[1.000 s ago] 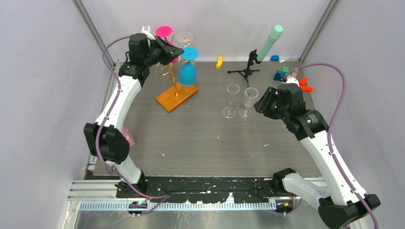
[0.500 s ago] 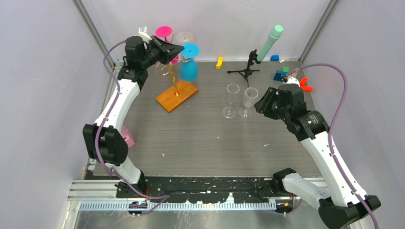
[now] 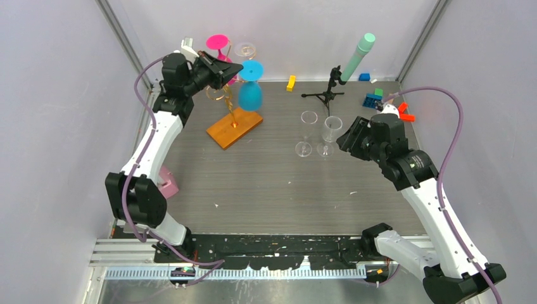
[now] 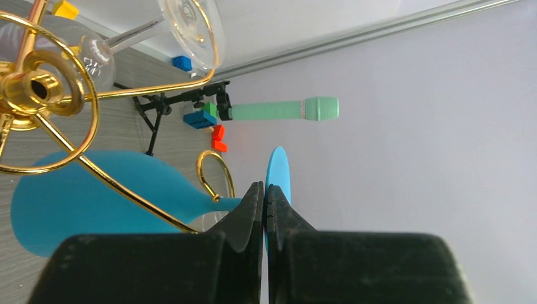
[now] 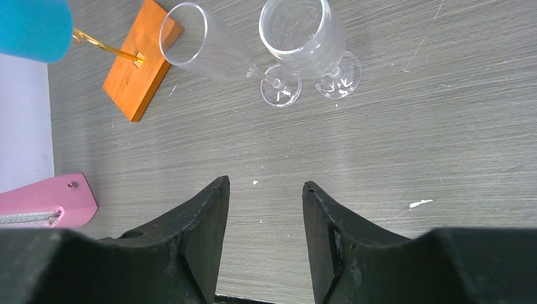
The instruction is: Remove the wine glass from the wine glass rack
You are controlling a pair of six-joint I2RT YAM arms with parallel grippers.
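Grip: left gripper shut, apparently on blue wine glass foot; best slid outward off wine glass rack curl; right gripper parted, empty.

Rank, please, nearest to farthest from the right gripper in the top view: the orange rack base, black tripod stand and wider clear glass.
1. Wider clear glass, just beside the right gripper.
2. Black tripod stand, toward the back wall.
3. Orange rack base, far over on the left arm's side.
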